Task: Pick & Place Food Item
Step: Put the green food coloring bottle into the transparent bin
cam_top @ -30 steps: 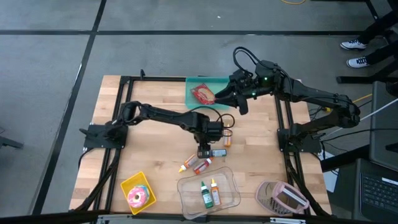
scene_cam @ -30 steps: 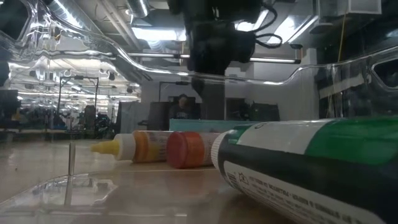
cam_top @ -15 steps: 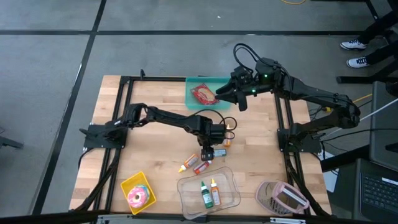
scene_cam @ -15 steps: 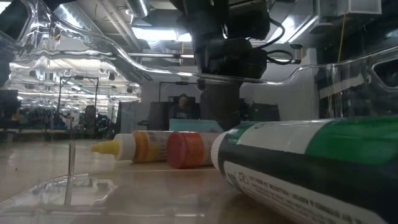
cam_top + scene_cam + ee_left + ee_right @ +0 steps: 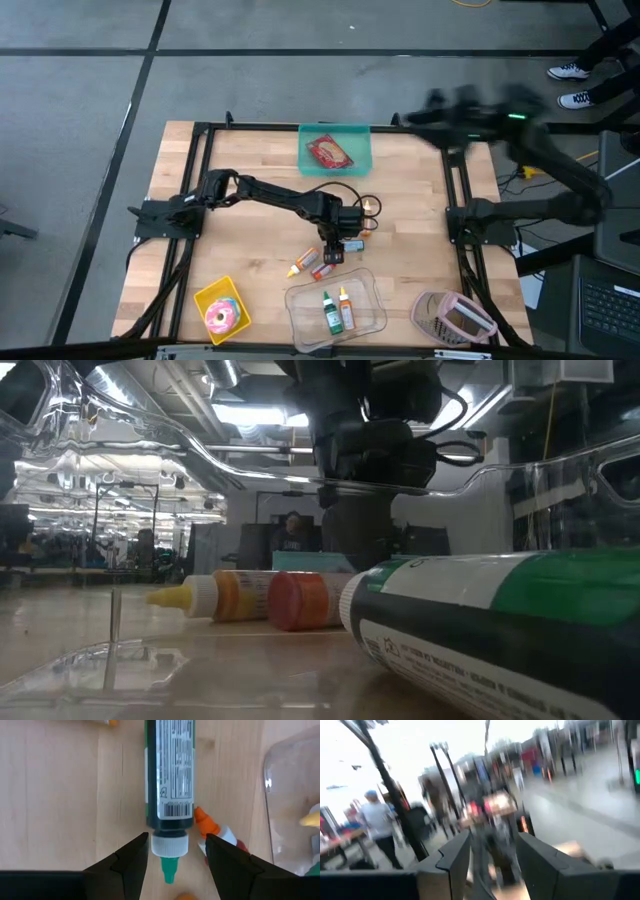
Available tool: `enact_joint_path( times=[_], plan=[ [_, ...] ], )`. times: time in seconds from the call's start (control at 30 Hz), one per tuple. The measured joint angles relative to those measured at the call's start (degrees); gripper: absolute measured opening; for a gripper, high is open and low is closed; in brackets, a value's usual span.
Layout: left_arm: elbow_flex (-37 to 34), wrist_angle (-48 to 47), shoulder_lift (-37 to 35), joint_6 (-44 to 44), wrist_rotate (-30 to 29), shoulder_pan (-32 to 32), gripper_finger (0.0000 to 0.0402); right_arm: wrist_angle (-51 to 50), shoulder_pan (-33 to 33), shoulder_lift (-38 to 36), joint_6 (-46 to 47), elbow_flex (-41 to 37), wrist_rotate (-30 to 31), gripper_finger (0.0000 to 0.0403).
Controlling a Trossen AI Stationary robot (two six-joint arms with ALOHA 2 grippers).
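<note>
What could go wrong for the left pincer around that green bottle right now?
1. The left pincer straddles only the white neck of the green bottle, so a close there might let the body swing or slip out.
2. An orange-tipped bottle lies right against it and may get nudged or caught.
3. The clear container is close by; a low carry could clip its wall.

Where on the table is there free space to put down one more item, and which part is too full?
Free: the bare wood left of the green tray, behind the left arm, and the strip between the left pincer and the right frame rail. Crowded: the front middle, where loose bottles lie beside the clear bin, with the yellow box and pink basket on either side.
</note>
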Motion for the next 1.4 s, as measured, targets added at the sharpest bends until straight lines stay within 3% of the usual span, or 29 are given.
enact_joint_path(
  times=[0.13, 0.23, 0.33, 0.53, 0.67, 0.93, 1.1, 1.2, 1.4],
  plan=[
    [-0.01, 0.12, 0.0, 0.75, -0.04, 0.38, 0.0189, -0.13, -0.06, -10.66, 1.13, 0.22, -0.62, 0.016],
    [-0.01, 0.24, 0.0, 1.87, -0.04, 0.92, 0.0187, -4.47, -0.04, -17.53, -7.03, -0.06, 0.74, 0.016],
    [0.0, 0.26, -0.02, 2.67, 0.0, 1.64, 0.0187, -8.61, -0.02, -23.58, -5.89, 0.27, -5.2, 0.016],
    [-0.01, -0.62, -0.04, 3.74, 0.31, 2.6, 0.0187, -22.57, -0.08, -30.34, -7.45, -0.69, -8.69, 0.0164],
    [-0.02, -1.48, -0.04, 3.78, 1.2, 2.82, 0.0187, -22.54, -0.08, -33.52, -6.44, -6.61, -9.56, 0.0164],
    [0.0, -2.18, -0.09, 3.21, 1.68, 2.17, 0.0189, -11.45, -0.05, -43.27, -4.86, -21.62, -13.47, 0.0165],
    [-0.02, -2.16, -0.09, 2.91, 1.68, 1.51, 0.0189, -12.03, -0.03, -49.88, -4.63, -27.73, -13.4, 0.0165],
    [-0.01, -2.12, -0.09, 2.9, 1.68, 1.14, 0.0189, -11.64, -0.03, -54.02, -3.56, -30.64, -11.88, 0.0165],
    [-0.02, -1.63, -0.01, 2.86, 1.67, 0.68, 0.0189, -10.28, -0.03, -53.14, -3.54, -30.42, -12.11, 0.0165]
  ],
)
